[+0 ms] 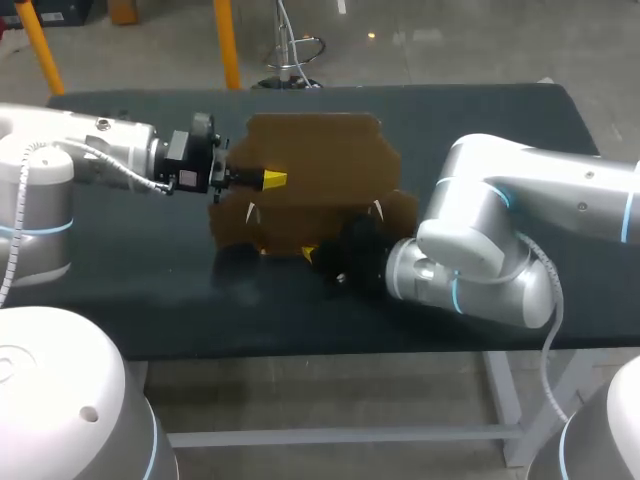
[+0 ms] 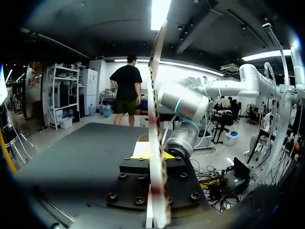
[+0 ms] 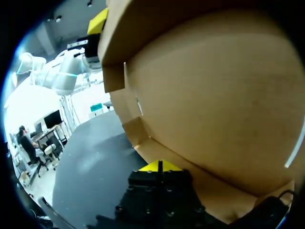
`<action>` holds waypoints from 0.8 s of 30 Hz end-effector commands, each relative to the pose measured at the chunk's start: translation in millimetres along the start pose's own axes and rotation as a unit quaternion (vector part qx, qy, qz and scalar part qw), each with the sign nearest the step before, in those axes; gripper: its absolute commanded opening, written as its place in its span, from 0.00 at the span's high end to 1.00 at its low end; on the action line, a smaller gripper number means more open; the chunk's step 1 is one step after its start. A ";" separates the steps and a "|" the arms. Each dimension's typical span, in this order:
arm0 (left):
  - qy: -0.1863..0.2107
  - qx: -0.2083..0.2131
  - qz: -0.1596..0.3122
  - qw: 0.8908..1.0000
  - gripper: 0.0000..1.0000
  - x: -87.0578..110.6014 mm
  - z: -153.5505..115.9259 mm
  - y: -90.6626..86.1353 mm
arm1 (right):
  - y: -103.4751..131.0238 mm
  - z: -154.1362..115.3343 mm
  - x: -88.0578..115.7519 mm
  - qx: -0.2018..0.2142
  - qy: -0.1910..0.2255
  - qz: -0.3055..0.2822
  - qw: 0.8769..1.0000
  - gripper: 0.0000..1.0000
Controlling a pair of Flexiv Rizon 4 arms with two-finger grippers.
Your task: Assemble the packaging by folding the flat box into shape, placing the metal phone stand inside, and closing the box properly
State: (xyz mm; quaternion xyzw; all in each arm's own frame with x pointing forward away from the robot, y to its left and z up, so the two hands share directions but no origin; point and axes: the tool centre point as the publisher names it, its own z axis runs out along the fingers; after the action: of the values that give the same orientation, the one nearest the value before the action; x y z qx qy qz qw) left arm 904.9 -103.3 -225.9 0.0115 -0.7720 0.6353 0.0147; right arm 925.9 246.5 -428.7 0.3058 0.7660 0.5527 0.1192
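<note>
That box [image 1: 320, 170] looks light and floppy, best held by edges: left gripper [image 1: 270, 180] pinches its left edge, right gripper [image 1: 310, 254] is at its lower edge, grip unclear.

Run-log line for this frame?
box: partly folded | left pincer: shut on it | right pincer: shut at lower edge

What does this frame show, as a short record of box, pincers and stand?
box: brown cardboard, partly folded, over the table
left pincer: shut on the box's left edge, cardboard between its fingers
right pincer: fingers together at the box's near edge; grip unclear
phone stand: not seen in any view
</note>
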 end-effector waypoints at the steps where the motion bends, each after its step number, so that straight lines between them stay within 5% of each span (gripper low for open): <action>1: 0.000 0.002 -0.004 1.000 1.00 -0.2 1.4 2.9 | -4.8 5.4 1.9 -0.004 -0.042 -0.001 0.999 1.00; 24: -0.001 -0.001 -0.044 0.999 1.00 -7.6 1.3 3.8 | -4.8 5.4 1.9 -0.004 -0.042 -0.001 0.999 1.00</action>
State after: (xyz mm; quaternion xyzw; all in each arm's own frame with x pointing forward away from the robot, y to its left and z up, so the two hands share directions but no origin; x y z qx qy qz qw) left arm 911.2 -103.2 -226.4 0.0472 -0.7713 0.6336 0.0393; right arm 925.9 246.5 -428.7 0.3058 0.7660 0.5527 0.1193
